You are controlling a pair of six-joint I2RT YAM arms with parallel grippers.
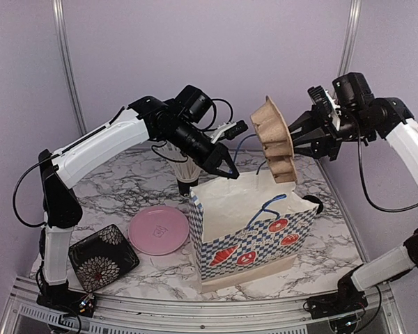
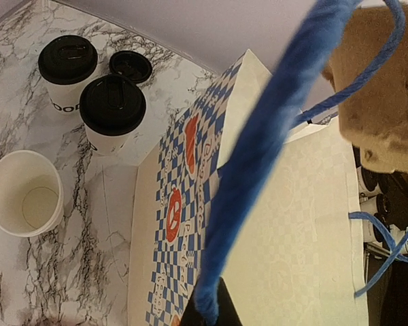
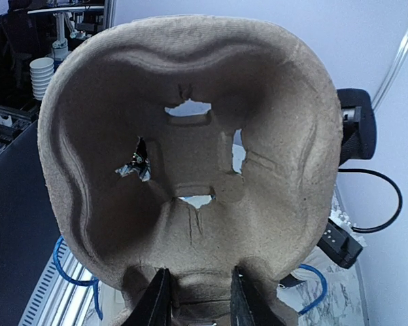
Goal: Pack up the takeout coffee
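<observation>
Two lidded takeout coffee cups (image 2: 112,112) (image 2: 68,68) stand on the marble table in the left wrist view, left of the paper bag (image 2: 183,176). A loose black lid (image 2: 130,66) and an open empty cup (image 2: 24,193) sit beside them. My left gripper (image 1: 228,169) (image 2: 214,309) is shut on the bag's blue rope handle (image 2: 272,122), held up over the open checkered bag (image 1: 251,233). My right gripper (image 1: 297,142) (image 3: 198,302) is shut on the edge of a brown pulp cup carrier (image 1: 274,139) (image 3: 190,156), which hangs upright above the bag's mouth.
A pink plate (image 1: 159,229) and a black floral square dish (image 1: 103,256) lie at the front left of the table. The bag's second blue handle (image 1: 272,205) sticks up from its front rim. A pale purple wall closes the back.
</observation>
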